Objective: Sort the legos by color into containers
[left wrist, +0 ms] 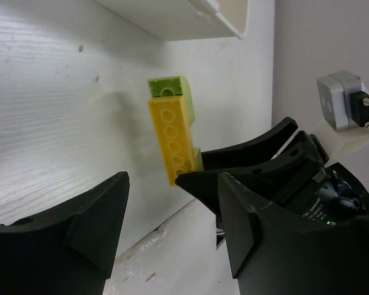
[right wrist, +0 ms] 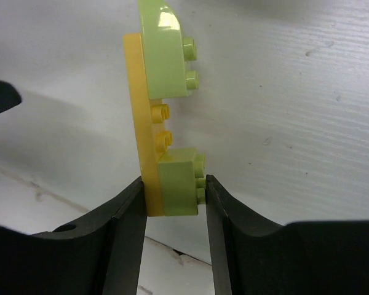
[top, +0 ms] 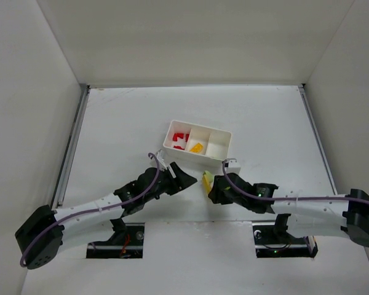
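Note:
My right gripper (right wrist: 174,190) is shut on a joined lego piece (right wrist: 163,117): a long yellow brick with two pale green bricks stuck on it. It holds it above the table, just in front of the white tray (top: 198,140). The piece shows in the top view (top: 206,180) and in the left wrist view (left wrist: 172,132). My left gripper (left wrist: 172,203) is open and empty, its fingers (left wrist: 98,209) close beside the piece. The tray's left compartment holds red bricks (top: 181,139). The middle one holds a yellow-orange brick (top: 197,147). No brick shows in the right one.
The tray's rim (left wrist: 227,18) is at the top of the left wrist view. The right arm's camera block (left wrist: 341,101) is close to my left gripper. Metal rails (top: 71,147) run along the table's sides, with white walls around.

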{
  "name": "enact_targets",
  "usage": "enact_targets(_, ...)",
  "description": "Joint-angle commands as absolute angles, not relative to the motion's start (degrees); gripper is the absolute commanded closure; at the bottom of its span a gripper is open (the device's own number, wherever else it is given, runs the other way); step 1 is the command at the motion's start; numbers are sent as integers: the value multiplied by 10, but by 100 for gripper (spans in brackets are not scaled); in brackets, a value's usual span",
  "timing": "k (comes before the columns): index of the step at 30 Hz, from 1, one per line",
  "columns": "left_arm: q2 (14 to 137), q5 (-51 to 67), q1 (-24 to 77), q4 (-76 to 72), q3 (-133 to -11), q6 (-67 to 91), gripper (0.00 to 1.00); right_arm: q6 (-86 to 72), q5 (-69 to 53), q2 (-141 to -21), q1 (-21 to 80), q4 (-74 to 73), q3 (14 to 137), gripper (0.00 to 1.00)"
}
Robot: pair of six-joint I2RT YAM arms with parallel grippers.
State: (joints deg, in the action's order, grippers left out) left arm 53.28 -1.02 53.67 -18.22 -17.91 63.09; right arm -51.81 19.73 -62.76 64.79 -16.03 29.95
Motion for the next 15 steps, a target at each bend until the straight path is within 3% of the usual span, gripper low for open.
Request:
enact_targets(1, 546, -4, 536, -275, -174, 644, 43, -497, 157, -602, 633, -126, 322, 68)
enact_targets(15, 659, -34, 566, -353, -214, 615, 44, -483, 102, -591, 601, -93, 346, 68)
